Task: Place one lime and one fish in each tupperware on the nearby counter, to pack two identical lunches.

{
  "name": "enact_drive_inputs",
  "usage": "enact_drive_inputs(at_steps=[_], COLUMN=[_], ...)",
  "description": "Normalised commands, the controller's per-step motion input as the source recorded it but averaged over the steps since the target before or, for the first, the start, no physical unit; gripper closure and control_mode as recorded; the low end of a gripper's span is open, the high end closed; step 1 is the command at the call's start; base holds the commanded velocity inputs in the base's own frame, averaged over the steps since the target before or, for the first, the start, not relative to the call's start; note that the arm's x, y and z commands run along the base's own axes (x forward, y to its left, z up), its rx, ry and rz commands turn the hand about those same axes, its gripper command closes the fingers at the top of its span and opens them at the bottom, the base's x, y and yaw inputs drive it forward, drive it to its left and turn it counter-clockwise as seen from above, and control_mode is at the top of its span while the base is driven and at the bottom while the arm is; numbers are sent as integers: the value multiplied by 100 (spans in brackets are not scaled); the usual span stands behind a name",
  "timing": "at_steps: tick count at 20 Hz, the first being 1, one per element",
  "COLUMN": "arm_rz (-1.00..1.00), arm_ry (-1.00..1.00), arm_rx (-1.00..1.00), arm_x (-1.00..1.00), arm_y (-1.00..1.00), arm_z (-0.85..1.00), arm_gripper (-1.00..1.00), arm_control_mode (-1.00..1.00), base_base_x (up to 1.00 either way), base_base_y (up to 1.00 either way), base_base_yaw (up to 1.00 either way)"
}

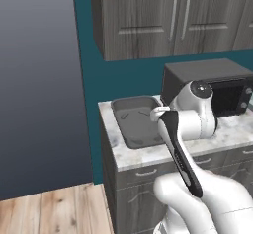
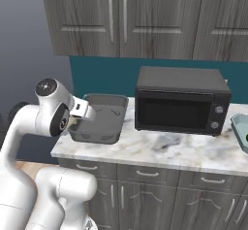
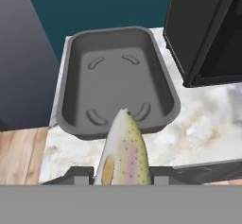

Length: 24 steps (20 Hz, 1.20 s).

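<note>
The fingers (image 3: 122, 178) are clenching a pale cream, speckled fish (image 3: 124, 152), whose pointed end is reaching over the near rim of the dark grey rectangular tupperware with rounded corners (image 3: 71, 76). That container is sitting empty at the left end of the white-and-grey marble-look tabletop (image 2: 160, 151), just beside the black microwave (image 2: 181, 100). At the far right edge, the pale teal octagonal tupperware (image 2: 239, 129) is resting on the same tabletop.
</note>
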Motion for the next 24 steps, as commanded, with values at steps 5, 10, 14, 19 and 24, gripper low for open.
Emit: enact_drive_inputs(at_steps=[5,10,14,19,24], arm_rz=[0,0,0,0,0], arm_ry=[15,19,4,-9,-10], arm_rx=[0,0,0,0,0], arm_x=[70,66,56,37,37], arm_y=[0,-1,-1,-1,-13], arm_z=[-6,-1,-36,-62,-41], arm_gripper=[100,100,100,100,100], arm_control_mode=[-100,-100,-100,-100,-100], base_base_x=[0,0,0,0,0], base_base_y=[0,0,0,0,0], base_base_yaw=[0,0,0,0,0])
